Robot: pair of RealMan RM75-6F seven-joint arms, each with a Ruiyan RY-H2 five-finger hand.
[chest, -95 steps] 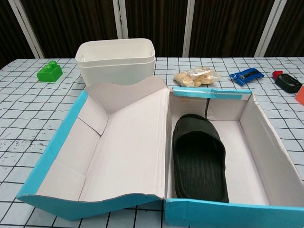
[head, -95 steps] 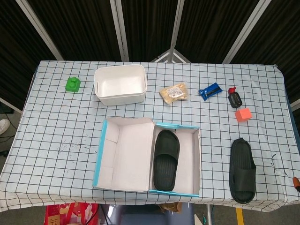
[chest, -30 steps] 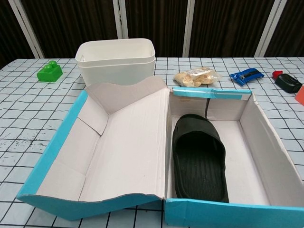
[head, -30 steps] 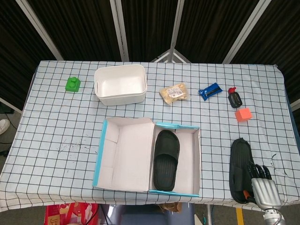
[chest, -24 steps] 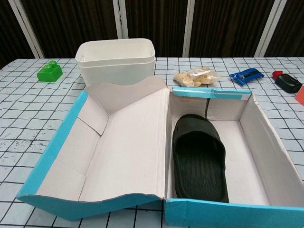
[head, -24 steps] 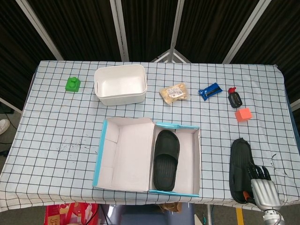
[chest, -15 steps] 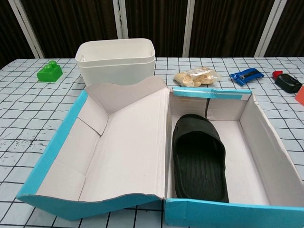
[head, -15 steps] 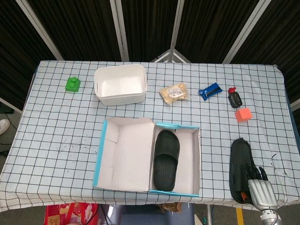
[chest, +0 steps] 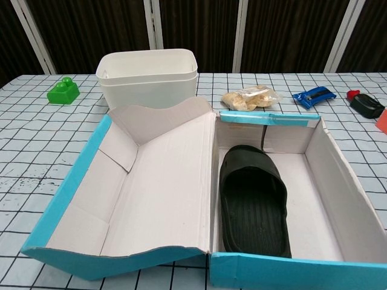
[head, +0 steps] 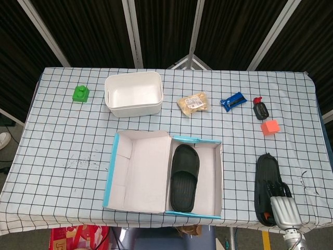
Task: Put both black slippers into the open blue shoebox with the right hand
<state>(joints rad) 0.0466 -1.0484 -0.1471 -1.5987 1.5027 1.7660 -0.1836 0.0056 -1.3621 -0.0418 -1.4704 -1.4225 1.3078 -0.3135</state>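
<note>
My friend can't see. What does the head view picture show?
A robot's right hand reaches over a black slipper lying on a checked table, right of an open blue shoebox with the other black slipper already inside. Farther back sit a white tub, a green block and some small items.

No text, number or brand can be read in these views. The blue packet (head: 232,101) and the snack bag (head: 193,103) on the far side are too small to show any print.
</note>
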